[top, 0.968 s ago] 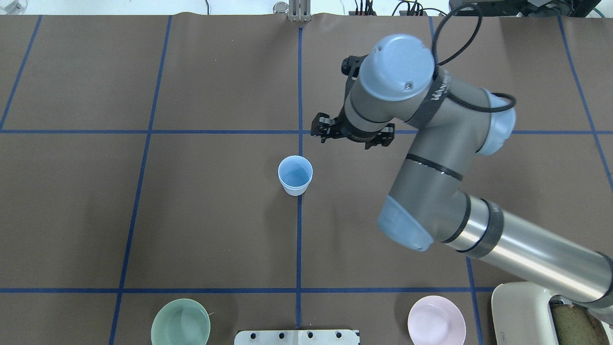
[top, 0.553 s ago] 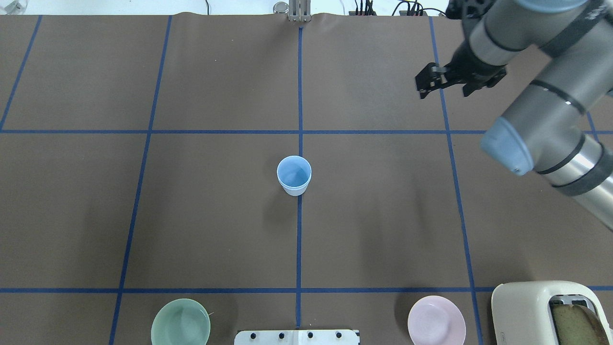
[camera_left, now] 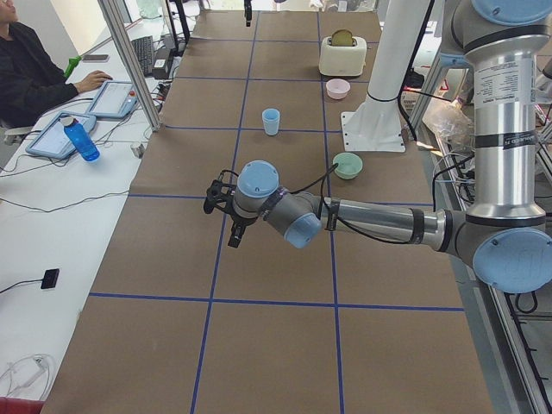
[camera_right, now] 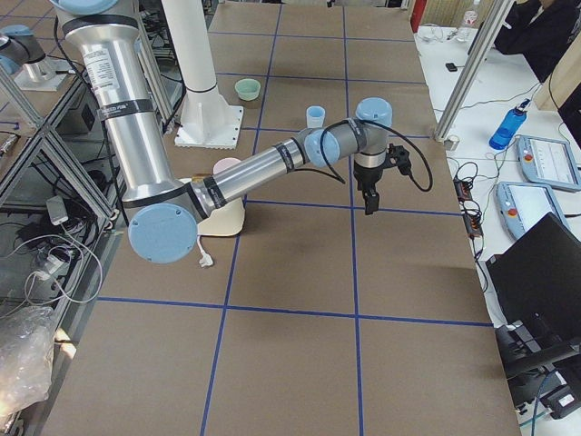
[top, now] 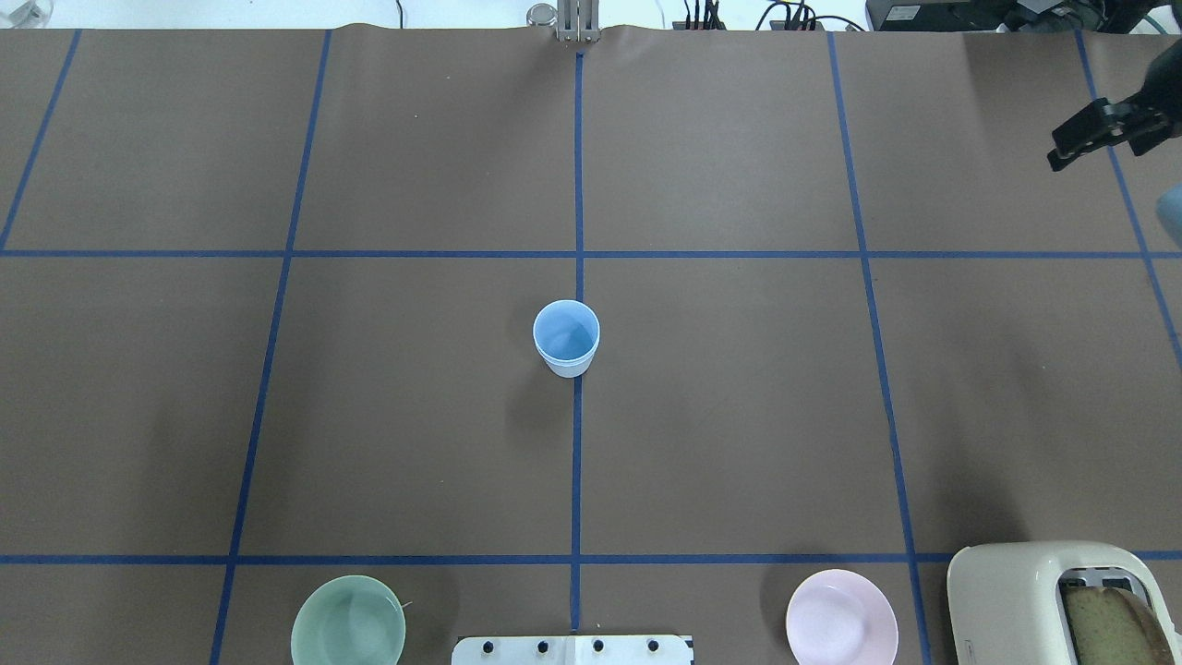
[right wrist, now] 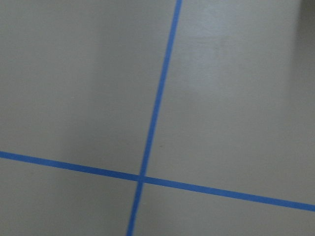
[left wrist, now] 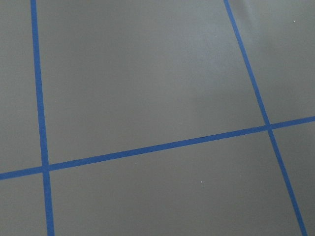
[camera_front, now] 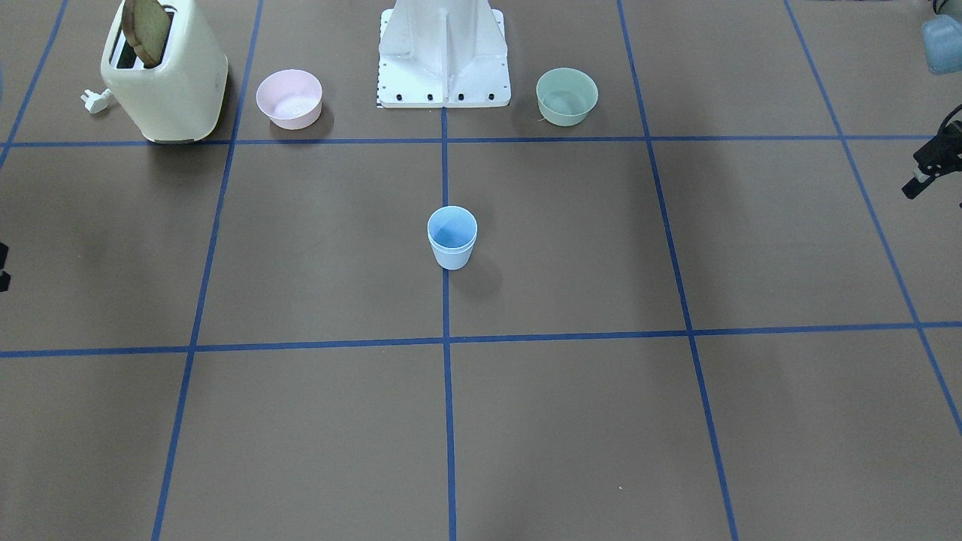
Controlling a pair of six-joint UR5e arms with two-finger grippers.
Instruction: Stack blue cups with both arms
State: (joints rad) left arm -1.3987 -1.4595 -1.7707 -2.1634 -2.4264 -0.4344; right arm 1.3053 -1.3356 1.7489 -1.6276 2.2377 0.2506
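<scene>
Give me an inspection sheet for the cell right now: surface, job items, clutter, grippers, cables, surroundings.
Surface: brown table cover with a blue tape grid.
Job's things: blue cups nested, upright, on the centre tape line.
Clutter: green bowl, pink bowl, toaster holding bread, all on the pedestal side.
Grippers: left gripper and right gripper hang over bare table, far from the cups, on opposite sides; both are open.
Cables: black cable loops at the right wrist; toaster plug lies loose.
Surroundings: person at a side desk, blue bottle.
</scene>
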